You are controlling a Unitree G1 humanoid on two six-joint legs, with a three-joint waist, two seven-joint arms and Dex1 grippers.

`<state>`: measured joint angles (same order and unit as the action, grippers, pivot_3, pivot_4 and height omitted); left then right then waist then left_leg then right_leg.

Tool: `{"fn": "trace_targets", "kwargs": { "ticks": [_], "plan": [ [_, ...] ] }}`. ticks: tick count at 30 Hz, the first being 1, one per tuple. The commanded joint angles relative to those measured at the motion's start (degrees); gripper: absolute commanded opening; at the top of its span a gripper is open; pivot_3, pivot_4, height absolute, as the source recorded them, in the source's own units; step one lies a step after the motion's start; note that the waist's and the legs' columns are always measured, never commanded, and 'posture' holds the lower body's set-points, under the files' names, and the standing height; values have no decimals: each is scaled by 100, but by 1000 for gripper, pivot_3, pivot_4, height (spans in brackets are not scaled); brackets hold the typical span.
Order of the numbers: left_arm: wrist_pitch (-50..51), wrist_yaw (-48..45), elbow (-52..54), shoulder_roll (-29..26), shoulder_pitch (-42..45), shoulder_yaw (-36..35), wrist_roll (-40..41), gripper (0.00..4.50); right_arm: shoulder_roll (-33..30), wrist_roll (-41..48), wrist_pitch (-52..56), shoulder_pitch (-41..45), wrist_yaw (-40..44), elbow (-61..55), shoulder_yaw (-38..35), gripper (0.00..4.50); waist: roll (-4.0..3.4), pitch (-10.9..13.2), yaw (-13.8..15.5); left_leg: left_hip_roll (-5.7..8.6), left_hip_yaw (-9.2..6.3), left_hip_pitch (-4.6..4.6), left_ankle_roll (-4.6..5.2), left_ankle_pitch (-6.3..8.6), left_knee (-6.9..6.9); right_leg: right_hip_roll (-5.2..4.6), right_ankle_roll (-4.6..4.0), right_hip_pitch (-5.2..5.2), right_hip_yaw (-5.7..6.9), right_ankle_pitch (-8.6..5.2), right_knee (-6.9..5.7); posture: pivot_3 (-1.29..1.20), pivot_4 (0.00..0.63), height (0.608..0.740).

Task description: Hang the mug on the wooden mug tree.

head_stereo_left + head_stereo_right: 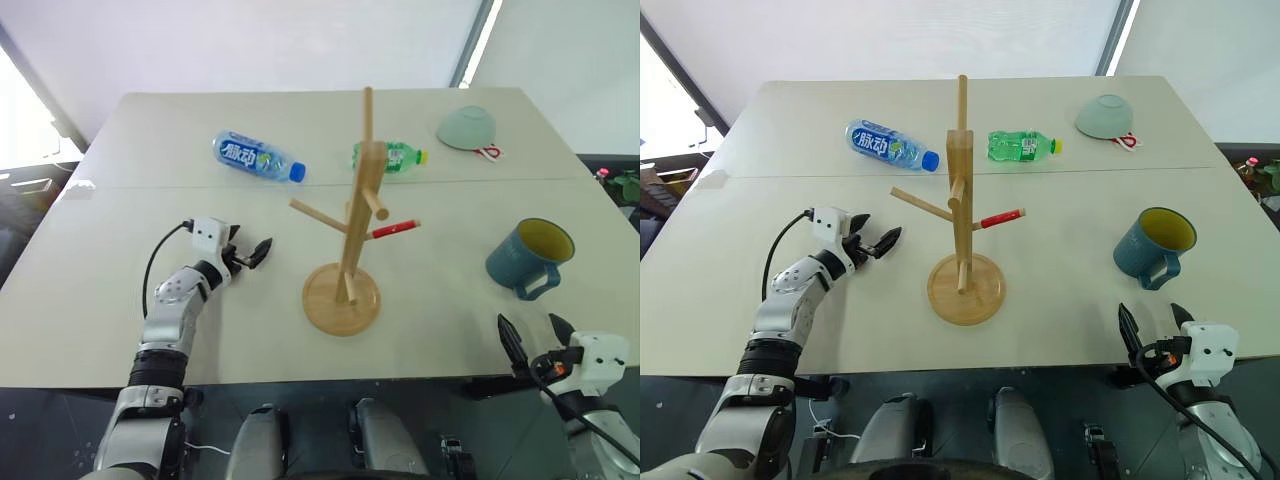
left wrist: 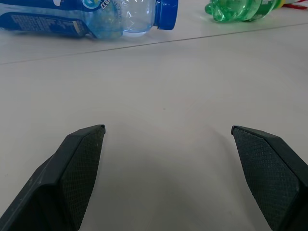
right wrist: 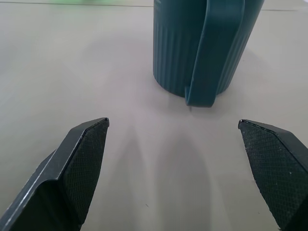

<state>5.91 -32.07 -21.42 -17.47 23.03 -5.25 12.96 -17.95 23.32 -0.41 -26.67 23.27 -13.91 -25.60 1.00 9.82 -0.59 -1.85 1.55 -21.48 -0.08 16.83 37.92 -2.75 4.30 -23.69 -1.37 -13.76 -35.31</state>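
Observation:
The blue-grey mug (image 1: 527, 258) with a yellow inside stands upright on the table's right side, its loop handle (image 3: 204, 57) turned toward the front edge. My right gripper (image 1: 527, 325) hovers at the table's front edge just short of the mug, open and holding nothing; the handle lies ahead between its fingers (image 3: 77, 163). The wooden mug tree (image 1: 358, 200) rises from its round base (image 1: 342, 298) at the table's middle, with no mug on its pegs. Left of the tree, my left gripper (image 1: 255, 245) is open over bare table and points toward the back of the table.
A blue-labelled water bottle (image 1: 258, 158) lies at the back left and a green bottle (image 1: 392, 156) lies behind the tree. A pale green bowl (image 1: 467, 128) sits upside down at the back right with a red-and-white item (image 1: 490, 152) beside it.

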Motion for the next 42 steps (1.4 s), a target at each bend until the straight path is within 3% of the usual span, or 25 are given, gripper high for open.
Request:
{"fn": "trace_targets", "kwargs": {
  "ticks": [1, 9, 12, 15, 18, 25, 26, 31, 42],
  "plan": [
    [-47, 29, 106, 0, 73, 25, -40, 4500, 11, 1, -164, 38, -8, -7, -143, 4449, 0, 0, 1, 0, 0, 0, 0, 0, 0, 0, 0, 0, 0, 0, 0, 0, 150, 740],
    [-53, -219, 319, -185, -207, -38, 61, 4500, 1, -32, -222, 57, 7, 58, -118, 4449, 0, 0, -9, 0, 0, 0, 0, 0, 0, 1, 0, 0, 0, 0, 0, 0, 150, 740],
    [-27, -911, 740, -355, -546, 23, 372, 4500, -36, -9, -204, 47, 49, 23, -115, 4449, -2, -1, -33, -2, 3, 1, 1, 0, -9, 1, -1, -5, -3, 0, 0, 0, 150, 740],
    [19, -2169, 1589, -880, -1256, 349, 685, 4500, -167, -17, -207, 63, 237, 30, -81, 4449, -3, -1, -39, -4, 5, 0, 0, 0, -17, -10, -2, -12, -7, -1, 1, 0, 150, 740],
    [97, -3034, 2287, -1329, -1793, 594, 997, 4500, -221, 109, -188, 66, 377, -9, -128, 3684, -4, -2, -25, -3, 11, 0, -1, 0, -37, -26, -6, -24, -15, -2, 6, 0, 150, 740],
    [558, -3829, 3397, -1741, -2095, 989, 1523, 4500, -272, 111, -125, 127, 584, -61, -9, 208, -16, -8, -4, -1, 27, -11, -3, -2, -59, -65, -11, -36, -8, -5, 16, 0, 150, 740],
    [669, -3875, 3600, -1734, -2064, 1093, 1603, 4500, -270, 91, -116, 199, 559, -50, 12, 94, -16, -7, -6, -1, 29, -13, -3, -2, -60, -65, -10, -38, -8, -6, 17, 0, 150, 740],
    [873, -3949, 4216, -1702, -1959, 1466, 1693, 4500, -300, -184, -100, 631, 229, 211, 1, 94, -17, -9, -20, 4, 43, -34, -1, -3, -57, -62, -8, -60, -8, -5, 18, 0, 150, 740],
    [617, -3872, 4196, -1686, -1933, 1472, 1596, 4500, -432, -468, -180, 1155, -196, 909, -241, 94, -16, -10, -13, 3, 38, -31, 0, -4, -47, 1, -6, -57, -10, -5, 10, 0, 150, 740]
  ]
}}
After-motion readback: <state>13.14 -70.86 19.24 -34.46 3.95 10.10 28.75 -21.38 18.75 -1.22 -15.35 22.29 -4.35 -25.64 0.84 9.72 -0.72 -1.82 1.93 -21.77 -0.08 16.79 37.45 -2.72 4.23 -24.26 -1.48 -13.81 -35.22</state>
